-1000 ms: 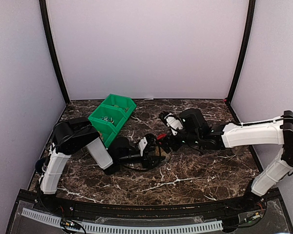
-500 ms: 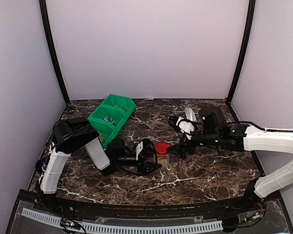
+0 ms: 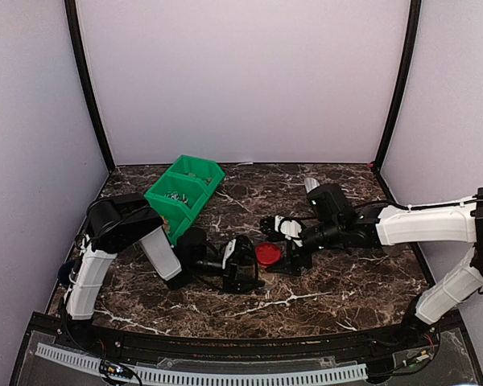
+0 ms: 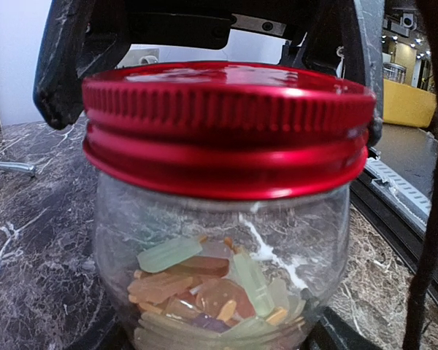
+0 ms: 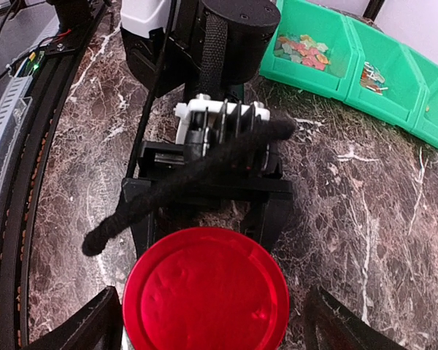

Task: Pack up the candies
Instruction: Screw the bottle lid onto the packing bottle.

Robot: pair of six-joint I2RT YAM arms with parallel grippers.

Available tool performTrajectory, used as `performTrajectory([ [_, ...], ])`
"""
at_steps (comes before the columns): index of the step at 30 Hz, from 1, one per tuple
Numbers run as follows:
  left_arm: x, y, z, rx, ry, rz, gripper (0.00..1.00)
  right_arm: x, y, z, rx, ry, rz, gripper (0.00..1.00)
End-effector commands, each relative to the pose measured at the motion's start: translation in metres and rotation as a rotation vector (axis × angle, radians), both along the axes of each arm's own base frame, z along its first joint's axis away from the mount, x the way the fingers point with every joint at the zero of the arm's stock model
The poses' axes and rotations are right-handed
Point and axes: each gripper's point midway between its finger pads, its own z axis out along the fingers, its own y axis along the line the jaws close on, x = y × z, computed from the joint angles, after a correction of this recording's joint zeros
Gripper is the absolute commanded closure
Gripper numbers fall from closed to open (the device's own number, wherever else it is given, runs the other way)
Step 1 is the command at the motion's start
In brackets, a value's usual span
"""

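Half-second ago the lid was already on; it still caps the jar of candies. Our left claw clamps jar, right claw gapes from 3 o'clock.

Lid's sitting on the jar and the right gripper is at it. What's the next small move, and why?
Probably close the right gripper on the red lid and begin twisting it tight. The lid already sits on the jar, which the left gripper holds, with the candies inside. The right fingers stand either side of the lid with gaps showing.
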Motion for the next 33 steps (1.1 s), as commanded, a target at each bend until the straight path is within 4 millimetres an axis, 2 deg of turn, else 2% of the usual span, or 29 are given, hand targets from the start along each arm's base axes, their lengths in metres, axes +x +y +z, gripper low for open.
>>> performTrajectory([
  [1,-0.015,0.005,-0.031,0.110,0.115,-0.048,0.29,-0.001,0.013,0.023,0.072,-0.026,0.076,0.17],
  [16,-0.013,0.003,-0.034,0.121,0.126,-0.045,0.29,-0.001,0.014,0.023,0.092,0.007,0.085,0.23],
  [21,-0.012,0.003,-0.034,0.122,0.125,-0.042,0.29,0.000,0.015,0.021,0.090,0.031,0.083,0.29],
  [27,-0.010,0.003,-0.036,0.126,0.122,-0.027,0.29,0.002,0.015,0.019,0.086,0.045,0.072,0.32],
  [33,0.011,0.002,-0.046,0.163,0.099,0.095,0.30,0.008,0.015,0.026,0.106,0.036,0.027,0.37],
])
